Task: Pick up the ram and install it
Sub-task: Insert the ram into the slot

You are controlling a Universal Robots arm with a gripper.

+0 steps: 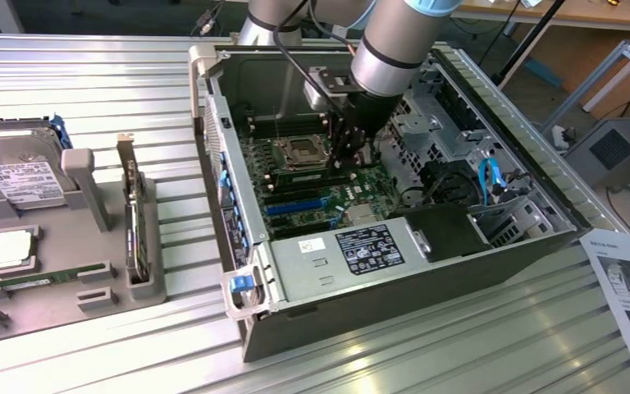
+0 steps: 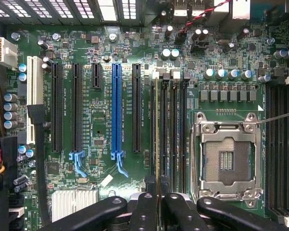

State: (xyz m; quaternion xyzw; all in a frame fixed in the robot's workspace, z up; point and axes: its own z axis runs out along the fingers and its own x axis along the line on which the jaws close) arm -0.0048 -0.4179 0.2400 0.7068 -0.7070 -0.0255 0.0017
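The ram [image 2: 157, 134] shows edge-on in the wrist view as a thin line standing upright between my fingers [image 2: 144, 211]. It runs along the leftmost of the black memory slots [image 2: 169, 134] beside the processor socket; whether it is seated I cannot tell. My gripper [image 2: 158, 195] is shut on its end. In the exterior view the gripper [image 1: 350, 154] reaches down into the open computer case [image 1: 403, 271], just to the right of the processor socket [image 1: 299, 149] on the green motherboard.
The socket [image 2: 226, 161] is bare, with more memory slots [image 2: 279, 144] beyond it. Blue [image 2: 116, 110] and black card slots lie on the other side. Outside the case a grey fixture [image 1: 107, 295] holds a hard drive [image 1: 14, 176], a silver processor [image 1: 6, 249] and a green stick [image 1: 25, 283].
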